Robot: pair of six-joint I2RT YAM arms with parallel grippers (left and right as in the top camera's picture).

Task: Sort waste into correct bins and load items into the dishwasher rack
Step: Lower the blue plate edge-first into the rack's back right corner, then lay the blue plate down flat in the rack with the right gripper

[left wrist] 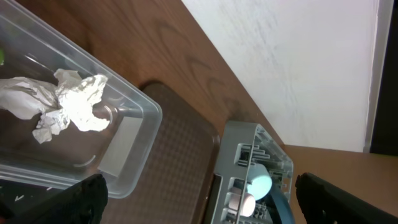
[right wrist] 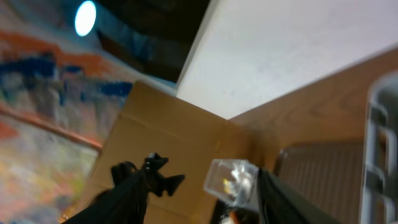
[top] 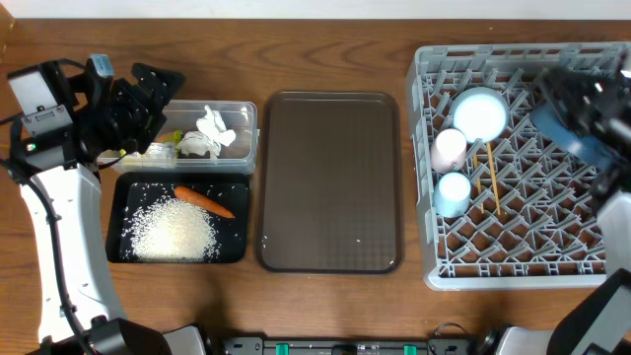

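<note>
**Both my jaws apart; waste in the bins, dishes in the rack**

I take the brown tray [top: 330, 148] in the middle of the table as my mark. It lies bare.

My left gripper [left wrist: 214, 202] hangs to the left of the brown tray, over the far end of the clear container [top: 246, 113]. Its jaws stand wide apart with nothing between them. Below it, the crumpled tissue [top: 212, 133] lies inside the container at the end nearer the brown tray. The yellow-green wrapper [top: 163, 150] lies at the end farther from it, partly under my arm.

The black tray [top: 133, 197] also sits left of the brown tray, just beside the container on the nearer side. It holds a heap of rice [top: 177, 235], with the carrot [top: 204, 202] lying on the heap's edge.

The rack [top: 532, 247] stands just right of the brown tray. Along its side closest to the brown tray sit the bowl [top: 480, 113], the pink cup [top: 450, 148] and the light blue cup [top: 454, 192]. The chopsticks [top: 490, 177] lie just past the cups.

My right gripper [right wrist: 205, 199] is over the far right part of the rack, blurred from above. In its own camera the jaws stand apart, with nothing between them. The blue plate [top: 572, 133] leans in the rack right beneath it. I cannot tell whether I touch the plate.
</note>
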